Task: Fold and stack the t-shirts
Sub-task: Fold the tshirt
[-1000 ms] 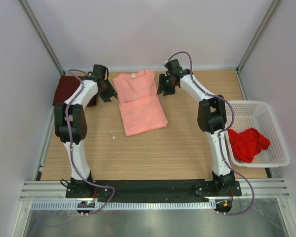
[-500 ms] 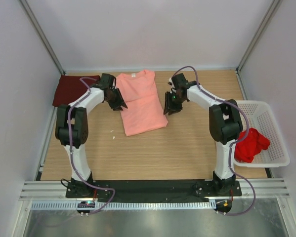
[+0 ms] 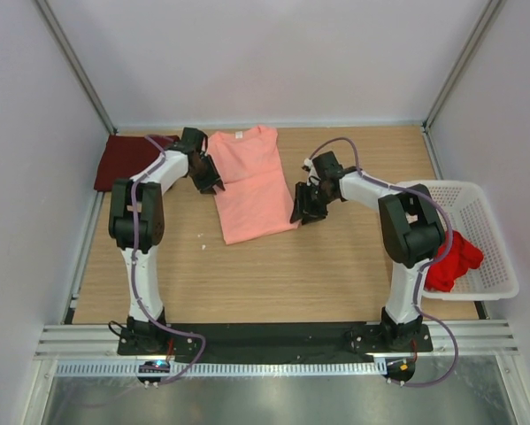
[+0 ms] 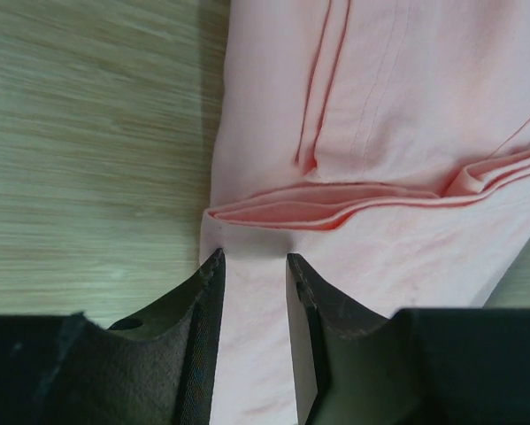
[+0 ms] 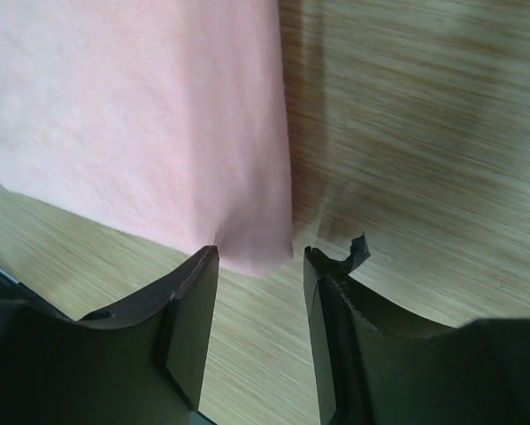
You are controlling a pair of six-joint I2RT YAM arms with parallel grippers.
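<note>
**Claws parted at the pink shirt's two edges**

Pale wooden table (image 3: 335,257) carries everything. Near the middle of its far half lies the salmon-pink cotton t-shirt (image 3: 251,181), folded into a long, narrow shape with its collar at the far end and a cross fold about halfway down. The nearer part lies slightly askew. In the left wrist view, that fold shows as stacked cloth edges, with lengthwise creases above it.

The white perforated plastic basket (image 3: 490,217) sits at the table's right edge. The dark maroon t-shirt (image 3: 127,159) lies flat in the far left corner, a little apart from the pink one. The crumpled bright red t-shirt (image 3: 459,257) lies in the basket, partly hidden by the right arm.

The left gripper (image 3: 210,181) is at the pink shirt's left edge, by the cross fold. Its fingers stand a little apart over the cloth, which lies flat beneath the gap, so nothing is pinched. The right gripper (image 3: 302,211) is at the shirt's near right corner. Its fingers are parted, and the corner's tip lies just at the gap, ungripped.
</note>
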